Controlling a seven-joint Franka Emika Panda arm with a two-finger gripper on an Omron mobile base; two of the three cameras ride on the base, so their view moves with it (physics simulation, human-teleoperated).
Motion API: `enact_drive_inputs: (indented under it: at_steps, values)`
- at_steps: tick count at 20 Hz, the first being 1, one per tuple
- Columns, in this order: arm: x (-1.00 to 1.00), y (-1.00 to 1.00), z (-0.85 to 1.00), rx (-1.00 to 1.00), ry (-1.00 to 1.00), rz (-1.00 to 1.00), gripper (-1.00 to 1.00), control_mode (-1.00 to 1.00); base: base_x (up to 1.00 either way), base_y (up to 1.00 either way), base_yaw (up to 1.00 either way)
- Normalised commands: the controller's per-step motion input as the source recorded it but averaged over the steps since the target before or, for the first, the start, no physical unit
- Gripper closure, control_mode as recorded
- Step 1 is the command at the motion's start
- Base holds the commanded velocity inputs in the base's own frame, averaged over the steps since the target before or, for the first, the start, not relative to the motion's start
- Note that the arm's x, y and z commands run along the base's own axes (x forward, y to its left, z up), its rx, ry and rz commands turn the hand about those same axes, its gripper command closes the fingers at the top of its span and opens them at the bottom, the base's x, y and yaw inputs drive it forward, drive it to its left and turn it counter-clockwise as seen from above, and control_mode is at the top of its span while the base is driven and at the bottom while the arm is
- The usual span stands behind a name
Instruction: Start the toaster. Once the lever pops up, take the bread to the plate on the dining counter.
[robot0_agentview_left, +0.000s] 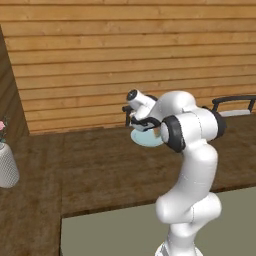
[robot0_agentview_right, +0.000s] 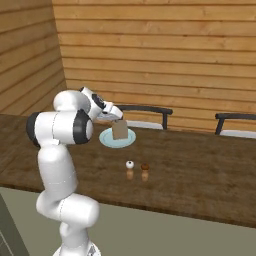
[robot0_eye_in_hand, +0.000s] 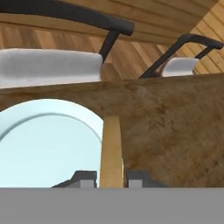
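The gripper (robot0_eye_in_hand: 111, 178) hangs right over the plate (robot0_agentview_right: 107, 140), and it has the bread (robot0_agentview_right: 120, 130) pinched edge-on between its two dark fingertips (robot0_eye_in_hand: 85, 178). The jaws are drawn in narrow on the slice. In the hand view the bread (robot0_eye_in_hand: 111, 148) stands as a thin tan strip rising between the tips, with the plate (robot0_eye_in_hand: 43, 140) spreading pale teal just to its left. From the right base view the slice stands upright over the plate's middle; whether its lower edge touches the plate, I cannot tell.

The plate sits on the dining counter (robot0_agentview_right: 200, 170), dark brown wood grain, toward the far edge. In front of the plate, nearer the robot, stand two small shakers (robot0_agentview_right: 137, 171), one white-topped and one brown-topped, side by side and well clear of the rim. Behind the plate, past the counter's far edge, are two black-framed chairs (robot0_agentview_right: 145, 111) with pale seats. In the left base view a grey vase (robot0_agentview_left: 7, 165) stands far to the left of the plate (robot0_agentview_left: 145, 139).

No writing, brand or label can be read on anything here.
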Motion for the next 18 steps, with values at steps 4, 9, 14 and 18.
enact_drive_inputs:
  at_steps: [4, 9, 14, 18]
  values:
    - [0.21, 0.00, -0.48, -0.03, 0.08, -0.08, 1.00, -1.00, 0.00, 0.00, 0.00]
    - [0.29, 0.00, -0.47, -0.03, 0.05, -0.08, 1.00, -1.00, 0.00, 0.00, 0.00]
    - [0.07, 0.00, -0.37, 0.00, 0.01, -0.07, -1.00, -1.00, 0.00, 0.00, 0.00]
    - [-0.43, -0.06, -0.30, 0.00, 0.00, 0.00, -1.00, -1.00, 0.00, 0.00, 0.00]
